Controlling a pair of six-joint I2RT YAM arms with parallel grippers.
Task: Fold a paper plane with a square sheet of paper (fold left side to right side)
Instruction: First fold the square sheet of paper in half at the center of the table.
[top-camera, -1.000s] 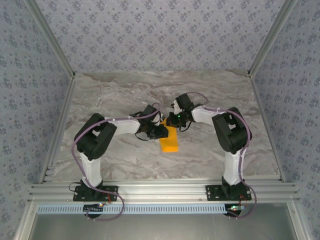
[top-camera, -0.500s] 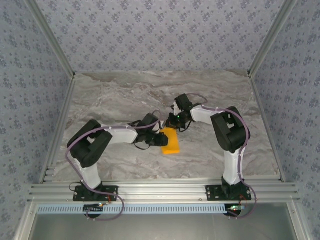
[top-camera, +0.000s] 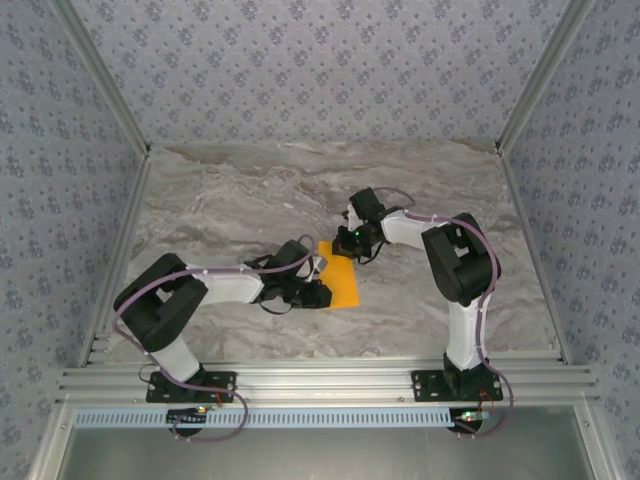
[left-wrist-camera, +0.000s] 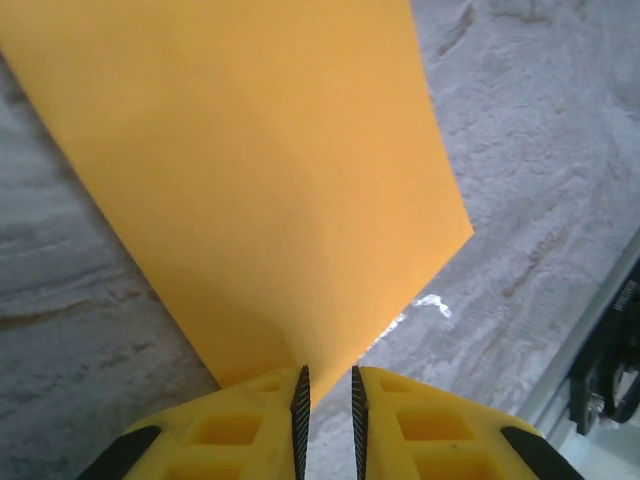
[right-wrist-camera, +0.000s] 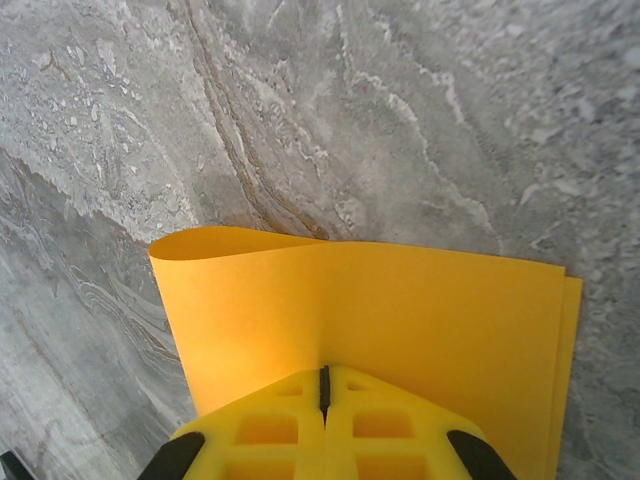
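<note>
Pinching the square sheet of paper (right-wrist-camera: 400, 310), the right hand (right-wrist-camera: 323, 376) was fully closed. The left hand (left-wrist-camera: 327, 376), barely parted at its edge, hold unclear, might slip, skewing the crease.

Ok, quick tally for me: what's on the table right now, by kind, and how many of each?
Orange paper: 1
Grippers: 2 (left gripper, right gripper)
Total: 3
</note>
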